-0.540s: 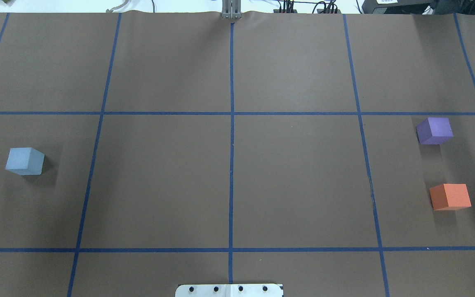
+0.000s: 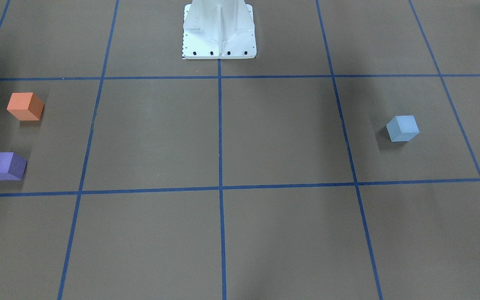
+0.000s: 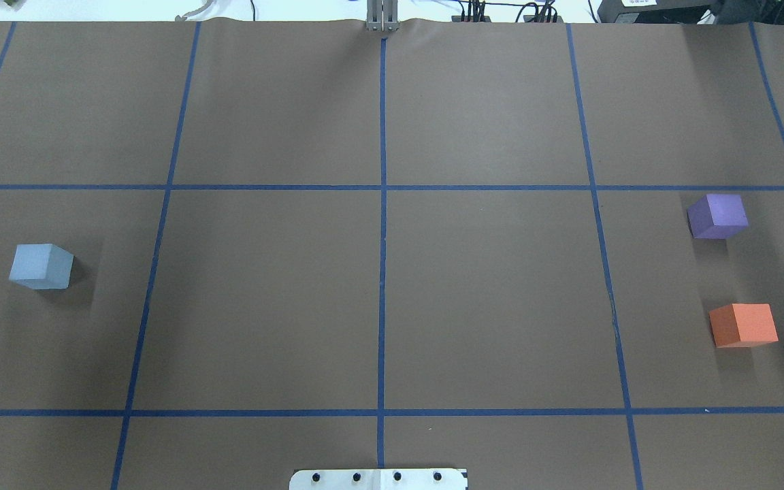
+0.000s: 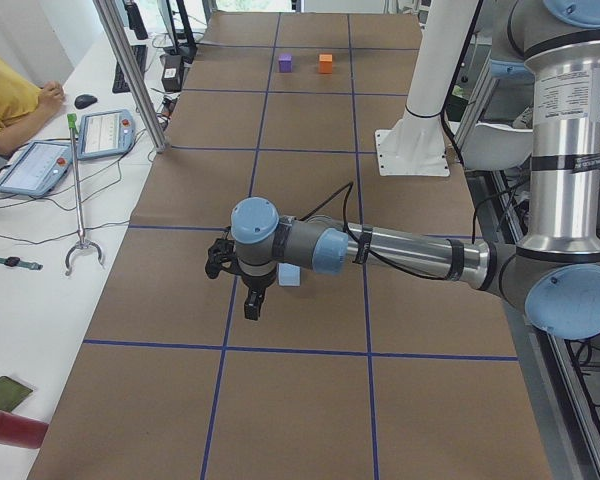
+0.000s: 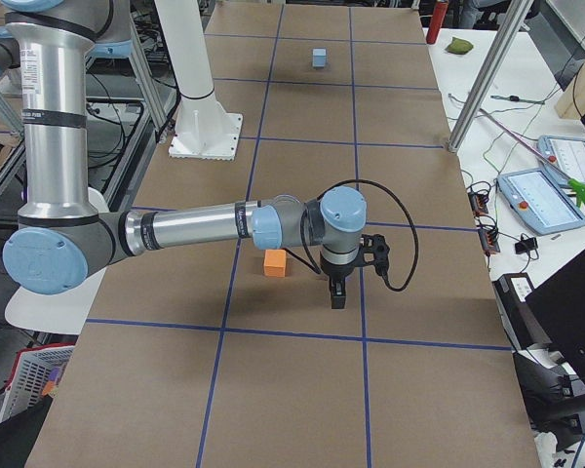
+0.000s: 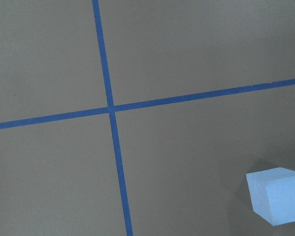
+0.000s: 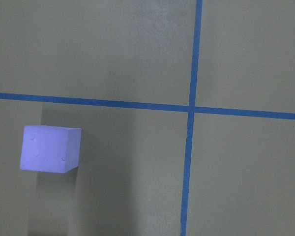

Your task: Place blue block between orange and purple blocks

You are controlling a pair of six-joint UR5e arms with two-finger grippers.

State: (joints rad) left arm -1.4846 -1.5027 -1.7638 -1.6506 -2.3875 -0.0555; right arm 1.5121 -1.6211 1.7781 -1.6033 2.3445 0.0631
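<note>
The light blue block (image 3: 41, 266) sits alone on the left side of the table and shows at the lower right of the left wrist view (image 6: 278, 195). The purple block (image 3: 718, 216) and the orange block (image 3: 743, 324) stand apart at the far right, with a gap between them. My left gripper (image 4: 252, 300) hangs above the table just beside the blue block (image 4: 289, 275); I cannot tell whether it is open or shut. My right gripper (image 5: 337, 292) hangs beside the orange block (image 5: 275, 261); I cannot tell its state either. The purple block also shows in the right wrist view (image 7: 50, 148).
Blue tape lines divide the brown table cover (image 3: 487, 292) into a grid. The white robot base (image 2: 219, 31) stands at the near middle edge. Tablets (image 4: 40, 165), a metal post (image 4: 130, 75) and a seated person are on the operators' side.
</note>
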